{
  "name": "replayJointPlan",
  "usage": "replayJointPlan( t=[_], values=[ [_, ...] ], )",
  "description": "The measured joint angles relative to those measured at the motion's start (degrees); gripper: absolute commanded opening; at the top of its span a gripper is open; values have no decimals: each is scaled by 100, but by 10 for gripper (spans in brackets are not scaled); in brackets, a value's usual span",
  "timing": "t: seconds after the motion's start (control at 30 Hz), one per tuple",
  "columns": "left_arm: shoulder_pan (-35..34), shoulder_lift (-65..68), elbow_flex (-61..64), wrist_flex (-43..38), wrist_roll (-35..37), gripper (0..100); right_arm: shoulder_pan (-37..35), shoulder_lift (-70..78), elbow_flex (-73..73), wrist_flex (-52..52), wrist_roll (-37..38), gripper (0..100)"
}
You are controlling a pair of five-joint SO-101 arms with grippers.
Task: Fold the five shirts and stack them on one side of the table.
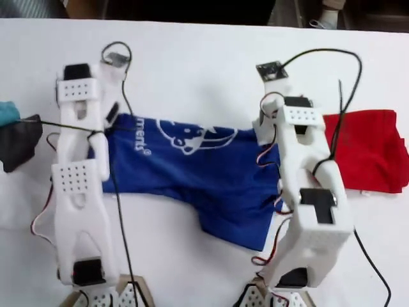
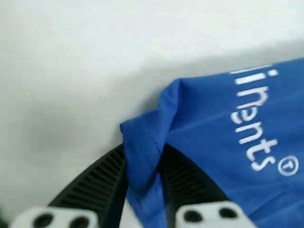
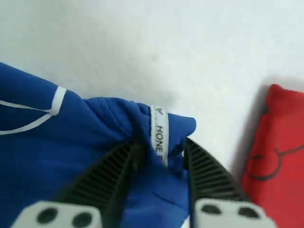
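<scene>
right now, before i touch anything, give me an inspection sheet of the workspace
surface: white table
job's things: blue shirt lying fairly flat mid-table; red shirt folded on the right tool's side; black garment and teal cloth at the opposite edge
clutter: nothing seen
grippers: left tool shut on a corner of the blue shirt; right tool shut on its edge at the label
cables: black cable crosses the red shirt; red and white wires hang over the blue shirt
surroundings: dark strip beyond the table's far edge, contents unclear
</scene>
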Motion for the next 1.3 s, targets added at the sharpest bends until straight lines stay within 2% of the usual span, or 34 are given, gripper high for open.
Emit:
replayJointPlan(
  t=[0.23,0.37,0.5,0.67,0.77,0.97,1.17,1.3],
  values=[
    [44,-2084,2013,-9,-88,180,-79,-1152,0,1037,378,269],
    [132,-3086,3411,-9,-123,180,-563,-1749,62,1873,800,271],
    [229,-3736,4738,-264,-123,180,-1266,-2426,976,2171,1732,270],
    [211,-3982,6347,-1231,-123,180,-1556,-3411,2840,1714,2796,269],
    [237,-3982,6980,-1705,-123,180,-1697,-3912,3851,1468,3138,269],
    [220,-3991,7666,-2593,35,180,-2154,-4299,4888,897,3244,269],
    [202,-4281,8343,-3332,246,180,-2180,-3991,5081,141,3244,265],
    [202,-4316,8519,-3516,246,180,-2119,-3499,5099,-202,3262,170]
  ],
)
